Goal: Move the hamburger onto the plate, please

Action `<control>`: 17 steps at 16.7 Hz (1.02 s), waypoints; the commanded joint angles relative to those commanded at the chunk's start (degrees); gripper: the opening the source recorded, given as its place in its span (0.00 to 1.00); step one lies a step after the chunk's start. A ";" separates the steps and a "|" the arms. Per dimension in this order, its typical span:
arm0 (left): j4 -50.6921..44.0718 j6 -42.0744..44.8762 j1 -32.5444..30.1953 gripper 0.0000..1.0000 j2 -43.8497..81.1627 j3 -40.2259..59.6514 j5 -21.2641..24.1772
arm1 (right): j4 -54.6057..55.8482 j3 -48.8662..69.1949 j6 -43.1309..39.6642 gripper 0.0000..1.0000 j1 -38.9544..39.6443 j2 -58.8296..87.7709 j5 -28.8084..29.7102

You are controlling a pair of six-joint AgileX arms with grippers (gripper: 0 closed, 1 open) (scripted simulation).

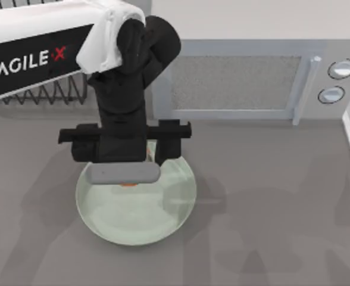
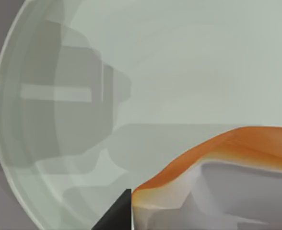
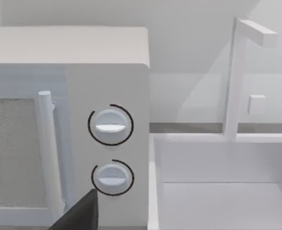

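Observation:
The pale mint-green plate (image 1: pixel 140 217) lies on the grey table left of centre. My left arm reaches down over its far half, and my left gripper (image 1: pixel 126 179) is shut on the hamburger (image 1: pixel 127 185), of which a small orange bit peeks out under the wrist. In the left wrist view the hamburger (image 2: pixel 217 158) looms close, orange and white, beside one dark fingertip (image 2: pixel 119 215), with the plate (image 2: pixel 179 72) spread beneath it. Whether the hamburger touches the plate I cannot tell. One dark finger (image 3: pixel 78 213) of my right gripper shows in the right wrist view, facing the microwave.
A grey microwave (image 1: pixel 240 80) with a handle and two knobs (image 3: pixel 110 125) stands behind the plate. A dark wire rack (image 1: pixel 44 92) sits at the back left. A white basin (image 3: pixel 227 191) with a tall faucet adjoins the microwave on the right.

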 joint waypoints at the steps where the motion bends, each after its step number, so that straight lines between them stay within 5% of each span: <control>1: 0.00 0.00 0.00 0.00 0.00 0.00 0.00 | 0.00 0.00 0.00 1.00 0.00 0.00 0.00; 17: 9.31 0.13 0.09 0.00 2.82 -6.49 0.02 | 0.00 0.00 0.00 1.00 0.00 0.00 0.00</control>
